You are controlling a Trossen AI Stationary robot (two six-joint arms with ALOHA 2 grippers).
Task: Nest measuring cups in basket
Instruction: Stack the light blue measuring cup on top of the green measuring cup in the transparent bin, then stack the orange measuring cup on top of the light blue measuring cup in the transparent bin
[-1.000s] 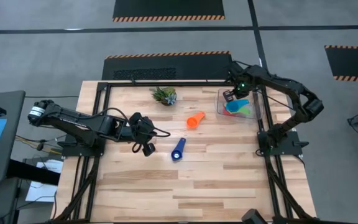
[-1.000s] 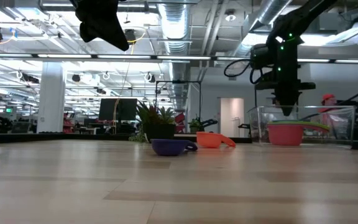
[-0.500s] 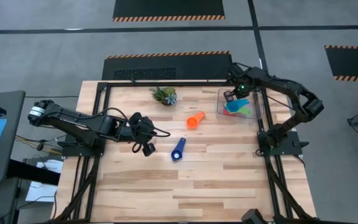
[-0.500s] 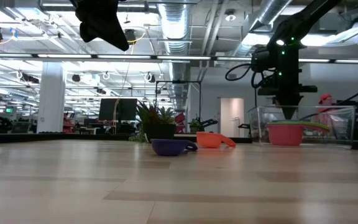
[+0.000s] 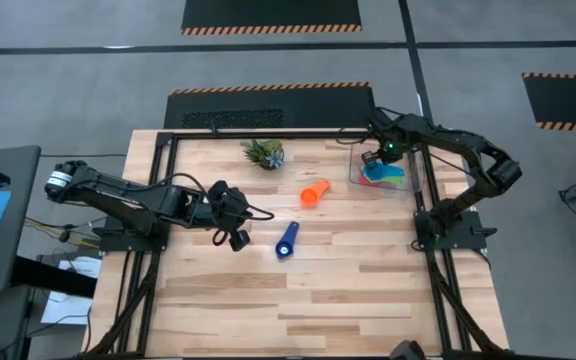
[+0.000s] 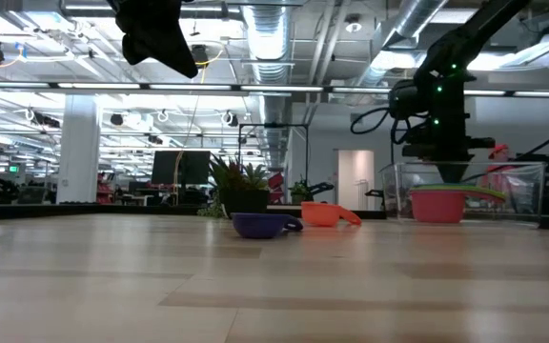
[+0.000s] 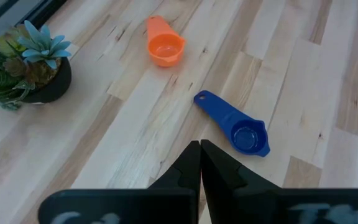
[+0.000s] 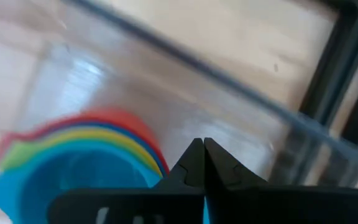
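Observation:
The clear basket (image 5: pixel 412 181) stands at the table's far right with a nested stack of measuring cups (image 5: pixel 384 174) in it: light blue inside, then yellow, green and red (image 8: pixel 73 155). My right gripper (image 5: pixel 374 157) is shut and points down into the basket at the stack's rim (image 6: pixel 451 174). An orange cup (image 5: pixel 314 192) and a dark blue cup (image 5: pixel 286 241) sit upright mid-table. My left gripper (image 5: pixel 236 238) hangs shut above the table, left of the dark blue cup (image 7: pixel 241 129). My right gripper's shut fingertips (image 8: pixel 194 163) stand at the edge of the nested stack's rim (image 8: pixel 157 158), coming from above. Whether they touch the rim, I cannot tell. My left gripper touches nothing.
A small potted plant (image 5: pixel 265 152) stands at the far middle of the table. A black frame (image 5: pixel 268 134) runs along the table's far and side edges, close behind the basket. Bare wood lies across the near half.
My right gripper, still shut, has sunk toward the stack in the basket. The cups and the basket stay where they were.

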